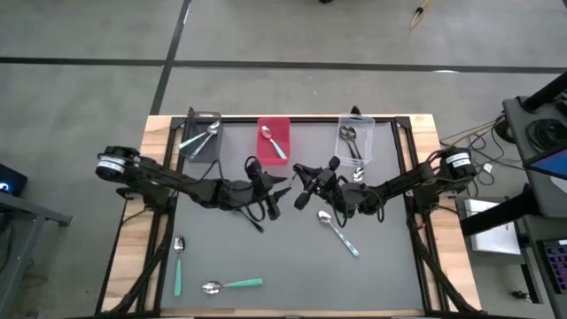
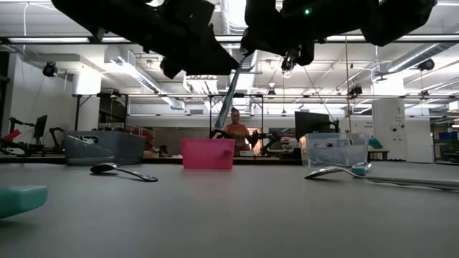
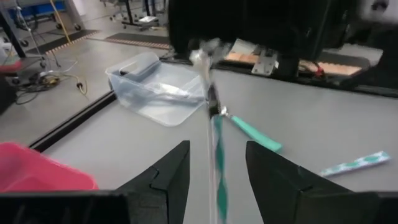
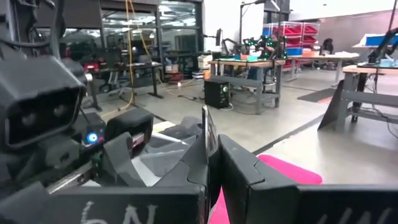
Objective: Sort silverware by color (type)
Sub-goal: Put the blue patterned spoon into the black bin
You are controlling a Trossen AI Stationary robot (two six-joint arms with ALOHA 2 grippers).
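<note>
Both arms meet over the table's middle. My right gripper [image 1: 301, 182] [image 4: 211, 146] is shut on a spoon with a pale, teal-patterned handle [image 3: 217, 168] [image 2: 231, 97]. The spoon hangs in the air, bowl end up. My left gripper [image 1: 282, 186] [image 3: 217, 149] is open, one finger on either side of the hanging handle without touching it. On the table lie four spoons with teal or teal-patterned handles [image 1: 337, 232] [image 1: 177, 261] [image 1: 232, 285]. More spoons lie in the three bins at the far edge. My right gripper pinches the spoon's upper, silver end [image 4: 206, 127] between its two fingers; the thin metal shows edge-on in the gap. The fingers come about level from the table's right side. The spoon hangs slanting below them, handle [image 2: 228, 115] down, clear of the table.
Along the far edge stand a grey bin [image 1: 202, 139] [image 2: 100, 147], a red bin [image 1: 273, 140] [image 2: 208, 153] and a clear bin [image 1: 356, 142] [image 3: 155, 87]. A person [image 2: 235, 132] sits in the room beyond the table.
</note>
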